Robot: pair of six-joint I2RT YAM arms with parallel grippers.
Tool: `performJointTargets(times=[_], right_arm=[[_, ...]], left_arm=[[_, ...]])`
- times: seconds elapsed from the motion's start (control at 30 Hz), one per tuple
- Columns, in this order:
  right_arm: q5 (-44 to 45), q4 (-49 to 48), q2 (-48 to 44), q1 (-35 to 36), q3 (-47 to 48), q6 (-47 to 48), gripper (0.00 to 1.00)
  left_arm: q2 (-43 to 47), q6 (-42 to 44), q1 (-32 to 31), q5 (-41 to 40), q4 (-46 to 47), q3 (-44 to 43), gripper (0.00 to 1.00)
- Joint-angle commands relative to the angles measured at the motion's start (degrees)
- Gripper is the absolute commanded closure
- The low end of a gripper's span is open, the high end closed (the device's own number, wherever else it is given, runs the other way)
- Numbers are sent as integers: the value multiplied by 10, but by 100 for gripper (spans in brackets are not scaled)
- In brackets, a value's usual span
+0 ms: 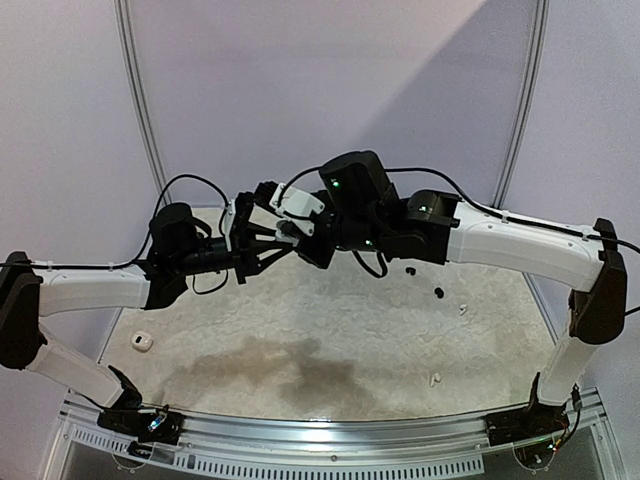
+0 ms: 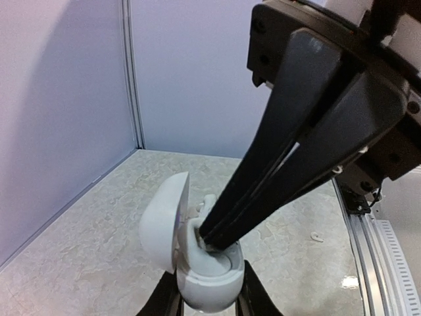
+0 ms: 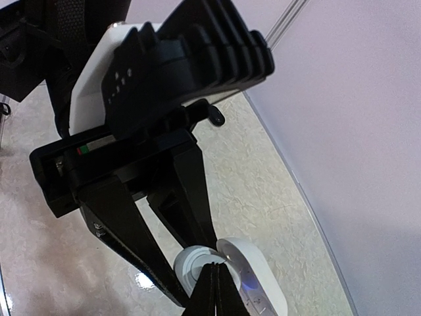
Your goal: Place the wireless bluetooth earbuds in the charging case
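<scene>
The table (image 1: 300, 320) is pale cream with a bumpy, stony look. It has a big darker patch (image 1: 270, 365) near the front. A silver rail (image 1: 330, 435) runs along the near edge. Behind the table stand plain light purple walls (image 1: 300, 80). Thin grey poles (image 1: 140, 110) go up them.

The two arms meet in the air over the far part of the table. The left gripper (image 2: 207, 297) squeezes the white charging case (image 2: 207, 283) from both sides and holds it up. The case's lid (image 2: 161, 220) is flipped open.

The right gripper (image 2: 209, 242) pokes down into the open case. Its two dark fingers (image 2: 276, 164) are pressed close together. I cannot tell if a bud sits between the tips.

Some earbuds lie on the table on the right side. Two black earbuds (image 1: 410, 270) sit near each other. A white earbud (image 1: 462, 309) lies just past them. Another white one (image 1: 435, 379) lies closer to the front.

A small white thing (image 1: 140, 342) lies alone on the left. It is too small to tell what it is.
</scene>
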State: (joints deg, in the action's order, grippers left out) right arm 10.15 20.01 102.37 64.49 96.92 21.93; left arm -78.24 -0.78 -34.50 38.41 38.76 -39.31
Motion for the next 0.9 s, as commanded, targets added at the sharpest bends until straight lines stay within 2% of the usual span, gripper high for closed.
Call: performJointTargets(times=[0.0, 0.5, 0.63, 0.87], right_arm=[[4, 41, -10, 4, -10, -9, 99], [2, 13, -48, 3, 33, -11, 96], [9, 23, -43, 0, 41, -13, 91], [26, 16, -33, -12, 51, -18, 78]], left_arm=[[11, -1, -2, -3, 36, -12, 100], [14, 0, -2, 3, 29, -8, 100], [14, 7, -2, 11, 29, -9, 100], [15, 88, -4, 46, 26, -8, 100]])
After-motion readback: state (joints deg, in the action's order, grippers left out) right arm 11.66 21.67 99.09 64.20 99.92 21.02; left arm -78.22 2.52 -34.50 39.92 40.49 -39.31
